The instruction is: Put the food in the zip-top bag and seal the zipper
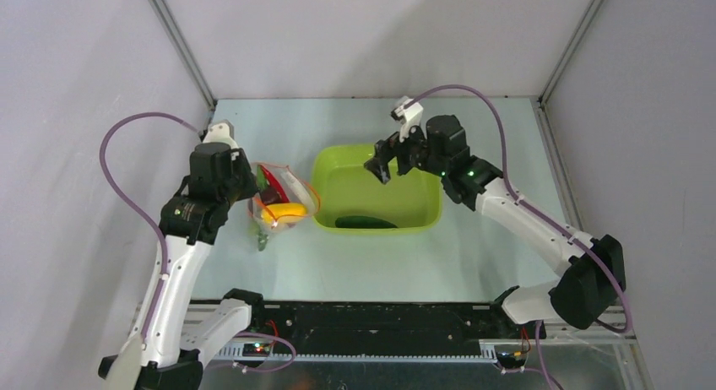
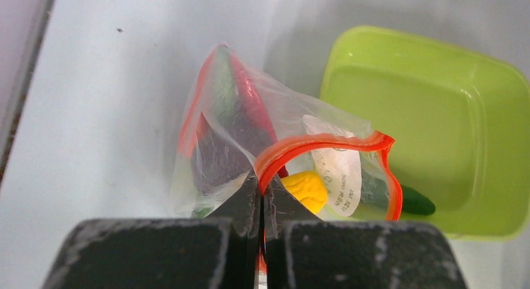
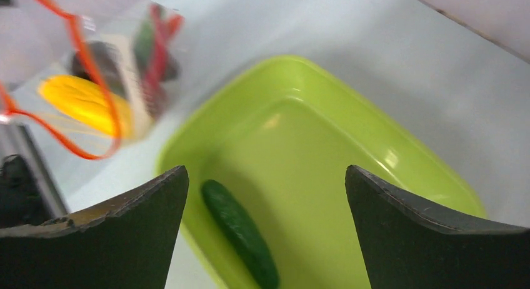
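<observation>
While the left gripper (image 2: 259, 186) is pinching the flimsy clear plastic bag (image 2: 237, 129) by its rim, the spread right gripper (image 3: 265, 173) is hovering over the green toy cucumber (image 3: 240, 233) at six o'clock in the lime-green plastic tray (image 3: 325, 145), likely light and slick, best gripped mid-length.

A lime-green tray (image 1: 371, 196) is set near the middle of the pale table (image 1: 355, 263). Just beside it the zip-top bag (image 1: 291, 187) is seen, its contact with the surface unclear.
</observation>
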You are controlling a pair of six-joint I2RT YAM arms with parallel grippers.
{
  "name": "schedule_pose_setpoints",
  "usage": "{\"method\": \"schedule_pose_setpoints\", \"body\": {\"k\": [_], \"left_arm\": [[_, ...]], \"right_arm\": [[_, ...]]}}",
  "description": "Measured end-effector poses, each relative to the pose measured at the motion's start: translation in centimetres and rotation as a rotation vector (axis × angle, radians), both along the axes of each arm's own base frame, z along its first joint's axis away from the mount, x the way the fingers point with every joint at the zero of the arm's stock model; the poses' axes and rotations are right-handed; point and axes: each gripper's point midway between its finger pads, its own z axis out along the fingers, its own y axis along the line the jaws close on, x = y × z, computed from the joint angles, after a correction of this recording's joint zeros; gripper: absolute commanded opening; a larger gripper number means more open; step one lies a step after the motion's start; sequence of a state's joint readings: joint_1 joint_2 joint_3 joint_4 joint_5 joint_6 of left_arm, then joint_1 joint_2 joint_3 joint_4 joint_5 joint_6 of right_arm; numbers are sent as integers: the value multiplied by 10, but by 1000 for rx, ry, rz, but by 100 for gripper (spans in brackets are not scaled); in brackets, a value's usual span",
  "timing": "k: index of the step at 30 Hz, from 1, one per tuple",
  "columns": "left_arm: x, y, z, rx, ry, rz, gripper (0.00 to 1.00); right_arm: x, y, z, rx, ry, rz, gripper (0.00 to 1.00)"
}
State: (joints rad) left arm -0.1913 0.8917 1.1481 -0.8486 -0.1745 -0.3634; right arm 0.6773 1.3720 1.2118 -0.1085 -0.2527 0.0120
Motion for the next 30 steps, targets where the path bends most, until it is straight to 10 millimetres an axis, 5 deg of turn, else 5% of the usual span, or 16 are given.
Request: {"method": "schedule_pose_setpoints", "body": {"k": [7,15,23,30], "left_arm": [[19,11,13,70,-69,15,2],[41,14,19,122,-57,-3,0],[30,9,38,102,-87,-43,2],[-10,2,55,55,-138,-101,6]], "right_arm": [[48,-55,-19,-88,-39,-176,99],[80,-70,-36,-116,-66,-174,99],[38,-49,-55,-201,-10,49,99],[-35,-16,-77,-311,42,293,98]]}}
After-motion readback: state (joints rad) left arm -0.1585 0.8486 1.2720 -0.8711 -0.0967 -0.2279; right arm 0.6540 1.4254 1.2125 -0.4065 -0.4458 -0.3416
